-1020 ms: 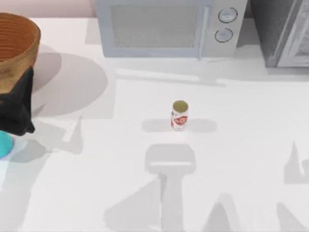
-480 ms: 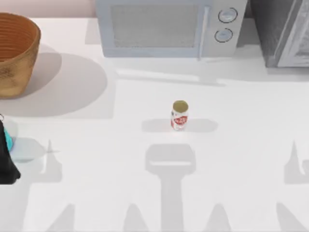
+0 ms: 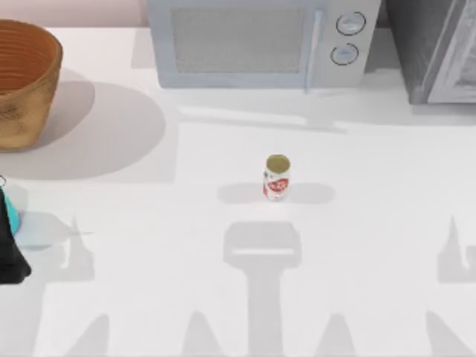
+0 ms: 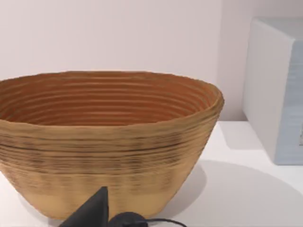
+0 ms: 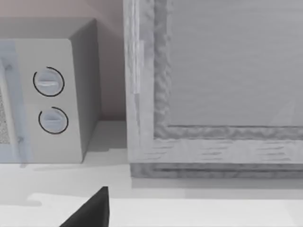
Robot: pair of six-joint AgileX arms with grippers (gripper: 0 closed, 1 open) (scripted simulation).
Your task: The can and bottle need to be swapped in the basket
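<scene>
Your left hand (image 3: 9, 256) sits at the worktop's (image 3: 372, 223) left edge, seemingly against the bottle (image 3: 9, 216); its grip can't be told. The can (image 3: 276, 178) stands mid-worktop, and the basket (image 3: 26, 82) sits empty at the far left corner.

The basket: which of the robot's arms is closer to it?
Left. Its claw sits at the table's left edge, just in front of the basket. The right arm's wrist camera faces the grey box on the table's right, far from the basket.
</scene>
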